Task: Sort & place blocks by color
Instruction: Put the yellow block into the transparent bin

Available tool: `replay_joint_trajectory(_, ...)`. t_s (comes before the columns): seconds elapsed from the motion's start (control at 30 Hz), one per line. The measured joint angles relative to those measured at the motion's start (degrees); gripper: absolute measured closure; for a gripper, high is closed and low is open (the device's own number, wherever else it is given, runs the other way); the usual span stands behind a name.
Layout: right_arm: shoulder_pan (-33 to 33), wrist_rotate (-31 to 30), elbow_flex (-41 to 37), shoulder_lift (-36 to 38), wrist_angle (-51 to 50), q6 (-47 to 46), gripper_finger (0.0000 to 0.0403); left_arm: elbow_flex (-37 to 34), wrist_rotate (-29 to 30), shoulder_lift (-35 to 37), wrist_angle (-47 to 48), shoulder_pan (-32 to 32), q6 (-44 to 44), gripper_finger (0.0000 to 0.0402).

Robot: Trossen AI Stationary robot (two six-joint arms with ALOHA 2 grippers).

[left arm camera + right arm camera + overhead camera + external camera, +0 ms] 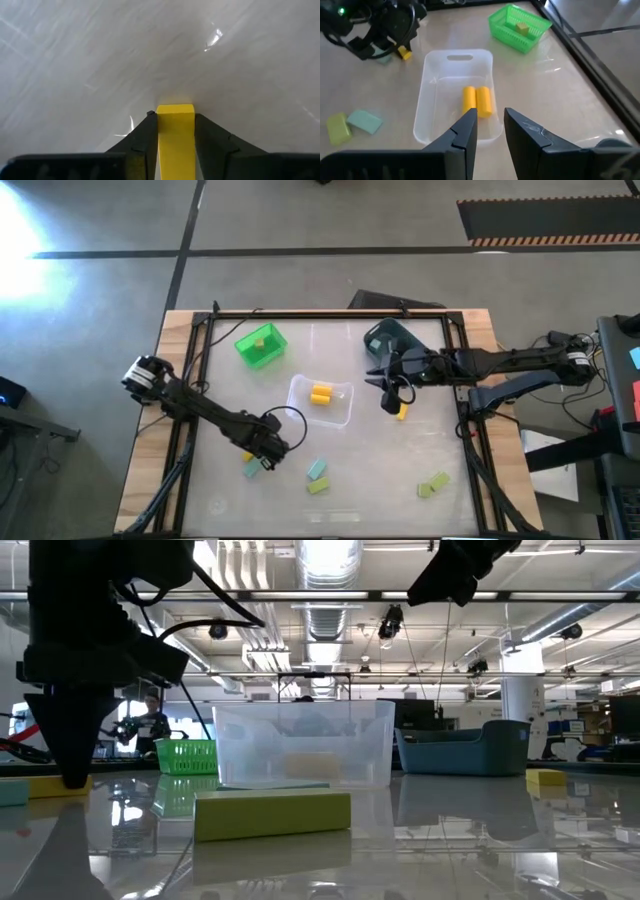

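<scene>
- Yellow block [175, 135] pinched in left claw [268, 448], low on the bench [400, 480], near the clear bin [335, 415].
- Looks light, rigid, smooth; flat sides suit gripping.
- Right claw [487, 125] part open, empty, to the right of the bin.

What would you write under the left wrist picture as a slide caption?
Left gripper clamps a yellow block between its two dark fingers, above the pale table.

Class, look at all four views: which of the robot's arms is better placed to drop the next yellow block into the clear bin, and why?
Probably the left. The left gripper is shut on a yellow block, low at the table beside the clear bin. The right gripper hangs open and empty to the right of the bin.
</scene>
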State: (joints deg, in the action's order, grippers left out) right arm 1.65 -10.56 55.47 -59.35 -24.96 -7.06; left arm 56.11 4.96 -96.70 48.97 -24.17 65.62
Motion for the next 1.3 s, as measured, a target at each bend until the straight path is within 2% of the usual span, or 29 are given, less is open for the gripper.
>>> replay_joint_trajectory(0.4,3.3,-0.2,-2.0,0.0,0.4,-3.0,0.0314,1.7,-1.4,2.0,0.6,0.2,-7.8,0.0317)
replay_joint_trajectory(0.7,6.9,-0.5,-2.0,0.0,0.4,-3.0,0.0314,13.6,-3.5,2.9,15.6,0.7,-17.3,0.0318)
replay_joint_trajectory(0.83,9.5,-3.7,-2.0,0.0,0.4,-3.1,0.0314,19.4,-3.4,2.8,19.0,1.2,-22.3,0.0318)
replay_joint_trajectory(1.03,13.8,-5.1,-2.0,0.0,0.6,-4.0,0.0314,25.2,-0.8,2.8,19.6,3.0,-28.2,0.0318)
replay_joint_trajectory(1.3,19.3,-7.5,-2.2,0.1,2.1,-5.5,0.0314,29.6,1.9,2.7,19.4,6.4,-37.1,0.0318)
